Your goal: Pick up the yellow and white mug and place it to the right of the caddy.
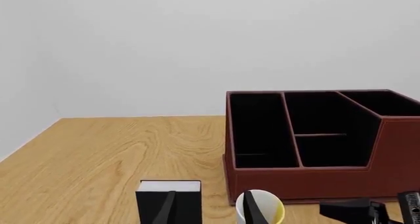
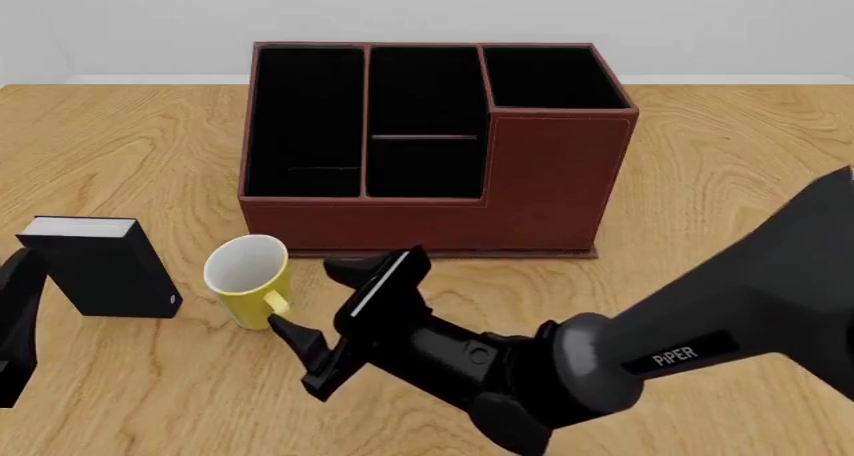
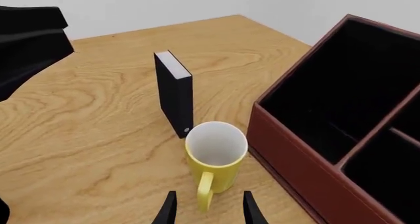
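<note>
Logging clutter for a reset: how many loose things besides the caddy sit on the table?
2: the mug before the caddy's left front, and a black block left of it.

Left hand (image 2: 16,321) cropped; caddy (image 3: 341,130) wholly in view.

wall (image 1: 196,47): plain white, even light | table (image 2: 747,156): light wood grain

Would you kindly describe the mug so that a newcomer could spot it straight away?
Find the big reddish-brown caddy in the middle of the wooden table. Just in front of its near-left corner stands a small mug, upright, between the caddy and a black book-like block. It is the only yellow thing, white inside, with its loop handle toward the right pincer.
</note>
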